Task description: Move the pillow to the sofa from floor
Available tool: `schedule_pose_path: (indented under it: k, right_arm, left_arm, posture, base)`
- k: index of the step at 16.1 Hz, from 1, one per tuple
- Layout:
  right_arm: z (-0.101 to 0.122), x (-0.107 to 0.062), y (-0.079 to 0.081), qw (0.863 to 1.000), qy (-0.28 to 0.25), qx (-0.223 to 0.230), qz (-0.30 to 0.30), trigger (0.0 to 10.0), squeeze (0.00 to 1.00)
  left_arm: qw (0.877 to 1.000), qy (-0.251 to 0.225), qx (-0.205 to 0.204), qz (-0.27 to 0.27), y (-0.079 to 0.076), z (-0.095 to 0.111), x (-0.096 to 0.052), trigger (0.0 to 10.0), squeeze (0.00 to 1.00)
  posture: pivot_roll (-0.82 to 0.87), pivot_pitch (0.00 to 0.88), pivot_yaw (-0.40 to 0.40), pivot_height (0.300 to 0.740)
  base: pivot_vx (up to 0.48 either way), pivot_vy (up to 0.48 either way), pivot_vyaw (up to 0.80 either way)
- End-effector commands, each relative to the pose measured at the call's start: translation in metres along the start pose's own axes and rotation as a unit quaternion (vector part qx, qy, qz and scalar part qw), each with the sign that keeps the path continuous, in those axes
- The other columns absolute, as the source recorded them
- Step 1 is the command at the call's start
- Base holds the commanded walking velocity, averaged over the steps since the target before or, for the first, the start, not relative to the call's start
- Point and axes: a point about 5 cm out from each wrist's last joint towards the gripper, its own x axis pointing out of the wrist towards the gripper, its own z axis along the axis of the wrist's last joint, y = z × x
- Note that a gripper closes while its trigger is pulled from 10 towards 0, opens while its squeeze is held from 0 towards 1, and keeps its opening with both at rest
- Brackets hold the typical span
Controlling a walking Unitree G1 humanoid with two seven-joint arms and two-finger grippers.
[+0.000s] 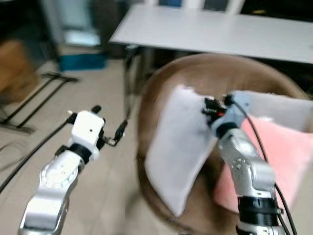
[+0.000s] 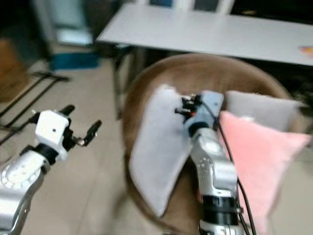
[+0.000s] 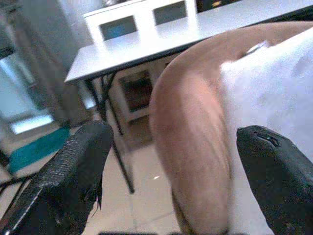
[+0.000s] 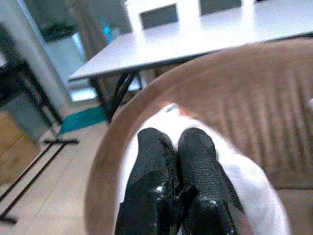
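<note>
A white pillow (image 1: pixel 178 152) leans upright against the left inner side of the round brown sofa (image 1: pixel 195 73). My right gripper (image 1: pixel 208 106) is at the pillow's upper edge, and in the right wrist view its two black fingers (image 4: pixel 193 152) are pressed together on the white fabric (image 4: pixel 254 196). My left gripper (image 1: pixel 108 120) hovers over the floor just left of the sofa. It is open, and in the left wrist view the sofa's rim (image 3: pixel 190 137) and the pillow (image 3: pixel 274 93) lie ahead of its spread fingers.
A pink pillow (image 1: pixel 279 156) and a grey pillow (image 1: pixel 279 110) rest on the sofa's right side. A long white table (image 1: pixel 220 29) stands close behind the sofa. Black stand legs (image 1: pixel 29 103) and a teal mat (image 1: pixel 80 61) are on the tiled floor at left.
</note>
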Motion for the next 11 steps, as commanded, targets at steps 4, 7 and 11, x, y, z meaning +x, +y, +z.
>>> schedule_pose_path:
  k: [4,7,11]
  right_arm:
    - [0.015,-0.002,0.014,0.999,-0.041,-0.001,0.030,10.0,0.00]
    - [0.013,0.000,0.022,0.997,-0.032,-0.009,0.063,10.0,0.00]
    - [0.011,0.009,0.035,0.994,-0.026,-0.024,0.103,10.0,0.00]
  left_arm:
    - [1.000,0.004,0.008,-0.001,0.003,-0.002,-0.001,10.0,0.00]
    - [1.000,0.009,0.013,-0.003,0.002,-0.003,-0.002,10.0,0.00]
    - [0.999,0.020,0.020,-0.046,-0.001,-0.007,-0.005,10.0,0.00]
  posture:
    - [-0.06,0.000,-0.031,0.740]
    - [-0.06,0.000,-0.031,0.740]
    - [-0.05,0.000,-0.034,0.740]
  base:
    - [0.301,0.000,-0.55]
    - [0.000,0.000,0.00]
    - [0.000,0.000,0.00]
